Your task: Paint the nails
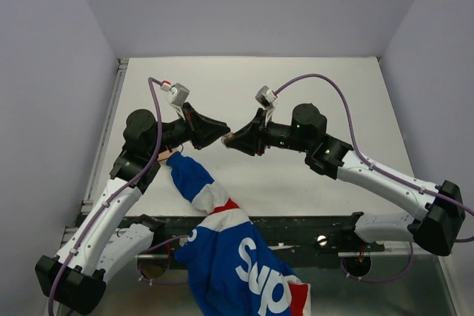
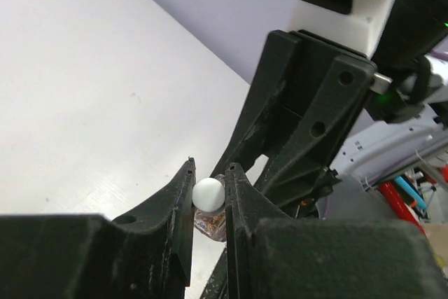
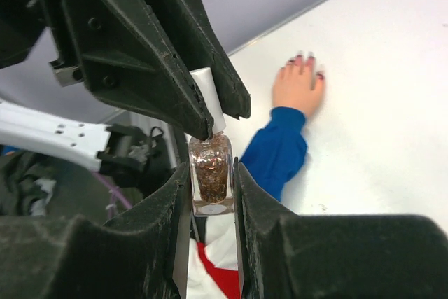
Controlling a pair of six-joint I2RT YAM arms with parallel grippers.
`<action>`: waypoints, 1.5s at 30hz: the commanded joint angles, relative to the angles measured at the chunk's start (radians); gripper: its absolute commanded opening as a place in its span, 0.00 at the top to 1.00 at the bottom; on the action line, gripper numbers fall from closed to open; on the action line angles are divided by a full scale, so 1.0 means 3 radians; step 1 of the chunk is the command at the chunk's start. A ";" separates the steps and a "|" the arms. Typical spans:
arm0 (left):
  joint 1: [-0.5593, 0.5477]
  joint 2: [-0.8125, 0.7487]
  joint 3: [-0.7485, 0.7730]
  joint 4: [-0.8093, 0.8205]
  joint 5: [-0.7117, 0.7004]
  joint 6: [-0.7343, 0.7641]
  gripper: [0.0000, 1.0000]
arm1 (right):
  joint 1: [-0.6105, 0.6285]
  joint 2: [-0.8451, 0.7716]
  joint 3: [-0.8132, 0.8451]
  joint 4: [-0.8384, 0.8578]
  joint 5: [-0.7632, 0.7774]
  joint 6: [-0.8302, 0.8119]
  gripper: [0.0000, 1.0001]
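Note:
A small clear bottle (image 3: 211, 170) of glittery brownish polish is held in the air between both grippers. My right gripper (image 3: 211, 173) is shut on the bottle's body. My left gripper (image 2: 210, 174) is shut on its white cap (image 2: 208, 192). In the top view the two grippers meet tip to tip, left (image 1: 221, 131) and right (image 1: 233, 140). A bare hand (image 3: 299, 85) lies flat on the white table, its dark-red nails (image 3: 305, 58) pointing away. Its sleeve (image 3: 276, 152) is blue, white and red. In the top view the hand is mostly hidden under my left arm.
The sleeve (image 1: 222, 234) runs from the near edge up under my left arm. The white table (image 1: 311, 86) has grey walls at the back and sides. A black rail (image 1: 311, 223) with the arm bases lies along the near edge.

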 commanded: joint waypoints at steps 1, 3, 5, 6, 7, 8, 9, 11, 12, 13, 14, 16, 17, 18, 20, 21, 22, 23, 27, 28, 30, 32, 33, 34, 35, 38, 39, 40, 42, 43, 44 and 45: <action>-0.0079 0.0102 0.0180 -0.0434 -0.0894 0.0139 1.00 | 0.0024 0.0077 0.0093 -0.0275 0.0970 -0.0269 0.99; -0.0206 0.0184 0.0276 -0.0562 -0.1231 0.0150 1.00 | 0.0096 0.0159 0.0134 -0.0311 0.1267 -0.0336 0.99; -0.0329 0.0291 0.0353 -0.0654 -0.1533 0.0140 1.00 | 0.0147 0.0246 0.0170 -0.0342 0.1614 -0.0336 0.99; -0.0385 0.0342 0.0379 -0.0665 -0.1631 0.0109 1.00 | 0.0152 0.0266 0.0155 -0.0306 0.1763 -0.0321 0.99; -0.0436 0.0388 0.0399 -0.0660 -0.1697 0.0073 1.00 | 0.0153 0.0277 0.0099 -0.0240 0.1886 -0.0295 0.99; -0.0472 0.0419 0.0410 -0.0645 -0.1774 0.0027 1.00 | 0.0153 0.0272 0.0058 -0.0168 0.1963 -0.0285 0.99; -0.0498 0.0450 0.0395 -0.0604 -0.1820 -0.0034 1.00 | 0.0158 0.0277 0.0007 -0.0107 0.2040 -0.0280 0.99; -0.0514 0.0496 0.0349 -0.0482 -0.1851 -0.0187 1.00 | 0.0168 0.0272 -0.0085 0.0026 0.2127 -0.0275 0.99; -0.0514 0.0526 0.0333 -0.0446 -0.1867 -0.0264 1.00 | 0.0168 0.0256 -0.0151 0.0103 0.2173 -0.0259 0.99; -0.0534 0.0552 0.0333 -0.0450 -0.1917 -0.0315 1.00 | 0.0168 0.0251 -0.0203 0.0179 0.2234 -0.0239 0.99; -0.0554 0.0593 0.0343 -0.0455 -0.1974 -0.0351 1.00 | 0.0183 0.0241 -0.0249 0.0246 0.2306 -0.0229 0.99; -0.0621 0.0634 0.0359 -0.0496 -0.2137 -0.0402 1.00 | 0.0188 0.0236 -0.0320 0.0343 0.2495 -0.0208 0.99; -0.0656 0.0654 0.0359 -0.0496 -0.2224 -0.0428 1.00 | 0.0188 0.0246 -0.0341 0.0379 0.2571 -0.0203 0.99; -0.0682 0.0680 0.0364 -0.0491 -0.2291 -0.0443 1.00 | 0.0188 0.0251 -0.0356 0.0420 0.2623 -0.0203 0.99; -0.0708 0.0731 0.0374 -0.0466 -0.2312 -0.0469 1.00 | 0.0188 0.0272 -0.0372 0.0481 0.2634 -0.0208 0.99; -0.0708 0.0756 0.0384 -0.0466 -0.2307 -0.0469 1.00 | 0.0193 0.0277 -0.0382 0.0497 0.2608 -0.0208 0.99; -0.0713 0.0782 0.0394 -0.0466 -0.2317 -0.0464 1.00 | 0.0193 0.0277 -0.0387 0.0527 0.2578 -0.0213 0.99; -0.0713 0.0787 0.0415 -0.0481 -0.2332 -0.0449 1.00 | 0.0188 0.0287 -0.0382 0.0513 0.2557 -0.0208 0.99; -0.0708 0.0777 0.0517 -0.0542 -0.2419 -0.0336 1.00 | 0.0188 0.0267 -0.0407 0.0466 0.2572 -0.0208 0.99; -0.0698 0.0782 0.0553 -0.0573 -0.2414 -0.0301 1.00 | 0.0188 0.0246 -0.0423 0.0461 0.2582 -0.0208 0.99; -0.0672 0.0798 0.0624 -0.0604 -0.2511 -0.0249 1.00 | 0.0193 0.0221 -0.0443 0.0436 0.2598 -0.0198 0.99; -0.0631 0.0808 0.0660 -0.0599 -0.2481 -0.0229 1.00 | 0.0193 0.0195 -0.0464 0.0405 0.2598 -0.0193 0.99; -0.0611 0.0818 0.0676 -0.0599 -0.2460 -0.0219 1.00 | 0.0188 0.0180 -0.0474 0.0405 0.2598 -0.0193 0.99; -0.0585 0.0823 0.0686 -0.0609 -0.2450 -0.0208 1.00 | 0.0193 0.0164 -0.0494 0.0415 0.2593 -0.0188 0.99; -0.0570 0.0823 0.0691 -0.0609 -0.2450 -0.0213 1.00 | 0.0193 0.0144 -0.0500 0.0420 0.2593 -0.0188 0.99; -0.0519 0.0813 0.0676 -0.0609 -0.2359 -0.0213 1.00 | 0.0193 0.0108 -0.0541 0.0431 0.2598 -0.0172 0.99; -0.0493 0.0808 0.0661 -0.0614 -0.2348 -0.0213 1.00 | 0.0193 0.0098 -0.0556 0.0436 0.2598 -0.0172 0.99; -0.0473 0.0803 0.0645 -0.0609 -0.2337 -0.0218 1.00 | 0.0193 0.0088 -0.0571 0.0451 0.2598 -0.0167 0.99; -0.0422 0.0782 0.0615 -0.0609 -0.2307 -0.0219 1.00 | 0.0193 0.0067 -0.0597 0.0466 0.2598 -0.0157 0.99; -0.0381 0.0767 0.0599 -0.0624 -0.2281 -0.0203 1.00 | 0.0188 0.0052 -0.0607 0.0471 0.2598 -0.0157 0.99; -0.0340 0.0752 0.0584 -0.0639 -0.2261 -0.0193 1.00 | 0.0188 0.0042 -0.0612 0.0477 0.2588 -0.0152 0.99; -0.0264 0.0716 0.0558 -0.0685 -0.2235 -0.0178 1.00 | 0.0188 0.0016 -0.0627 0.0492 0.2572 -0.0157 0.99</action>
